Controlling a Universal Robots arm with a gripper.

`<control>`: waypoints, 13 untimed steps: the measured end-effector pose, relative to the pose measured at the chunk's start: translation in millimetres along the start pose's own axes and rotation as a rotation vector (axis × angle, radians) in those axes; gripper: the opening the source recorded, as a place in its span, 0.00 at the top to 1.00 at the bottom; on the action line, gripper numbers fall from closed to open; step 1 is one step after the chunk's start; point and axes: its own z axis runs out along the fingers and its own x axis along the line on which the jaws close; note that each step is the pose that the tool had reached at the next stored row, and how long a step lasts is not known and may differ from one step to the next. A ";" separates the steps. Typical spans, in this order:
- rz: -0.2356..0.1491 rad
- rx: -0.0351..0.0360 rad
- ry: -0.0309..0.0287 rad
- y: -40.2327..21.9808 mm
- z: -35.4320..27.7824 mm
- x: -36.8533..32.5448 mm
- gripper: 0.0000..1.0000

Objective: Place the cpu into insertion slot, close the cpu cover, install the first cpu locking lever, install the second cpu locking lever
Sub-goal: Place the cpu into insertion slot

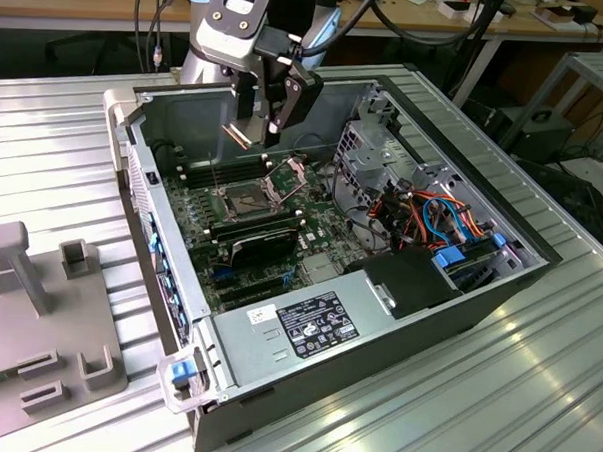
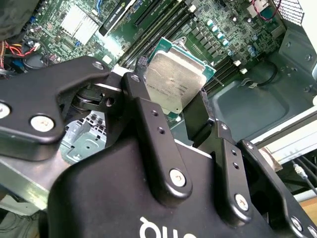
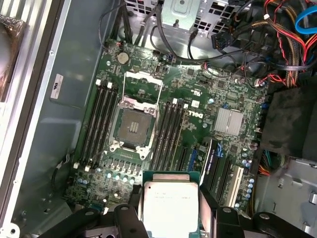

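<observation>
Presently: cpu in transit, not yet seated.

**Cpu** (image 3: 171, 201): gripped by two opposite edges between the jaws, metal face toward both wrist cameras. It is held in the air above the board, well apart from the slot. The exterior view shows its edge.

**Slot** (image 3: 132, 126): bare, contact field exposed.

**Cover** (image 3: 142, 85): swung up off the slot on its hinge, window frame clear of the opening.

**Handling, as judged:**
- Bring the chip level and square to the slot rim before descent.
- Match the corners and lower straight down.
- Do not slide it across the contacts, which look easily bent.
- Let go only once it lies flat.
- The edge grip suits this, since nothing covers the underside.

**Edges:**
- Memory slots (image 3: 99, 124) run just beside the slot on two sides, so the finger bodies outside the chip have little room there.
- The raised cover bounds a third side.
- The expansion card (image 1: 266, 242) lies near the fourth side.

**Open room:**
- Overhead is free above the board.
- The case (image 1: 136, 114) walls stand well apart from the slot.
- The drive cage (image 1: 370, 149) and cables (image 1: 442, 217) sit toward the exterior view's right, out of the descent line.
- The ribbed surface (image 1: 474, 394) carries the case, with a grey jig (image 1: 38, 305) on the exterior view's left.
</observation>
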 end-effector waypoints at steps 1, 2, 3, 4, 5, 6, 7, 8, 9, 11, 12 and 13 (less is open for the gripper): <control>0.004 0.0001 -0.0002 0.0 0.0 0.0 0.45; 0.005 0.0002 -0.0002 0.0 0.0 0.0 0.45; 0.005 0.0001 -0.0003 0.0 0.0 0.0 0.45; 0.006 0.0001 -0.0002 0.0 0.0 0.0 0.45; 0.006 0.0001 -0.0002 0.0 0.0 0.0 0.45; 0.006 0.0002 -0.0003 0.0 0.0 0.0 0.45; 0.006 0.0002 -0.0003 0.0 0.0 0.0 0.45; 0.006 0.0002 -0.0003 0.0 0.0 0.0 0.45; 0.006 0.0001 -0.0003 0.0 0.0 0.0 0.45; 0.006 0.0001 -0.0003 0.0 0.0 0.0 0.45; 0.006 0.0001 -0.0003 0.0 0.0 0.0 0.45; 0.006 0.0002 -0.0003 0.0 0.0 0.0 0.45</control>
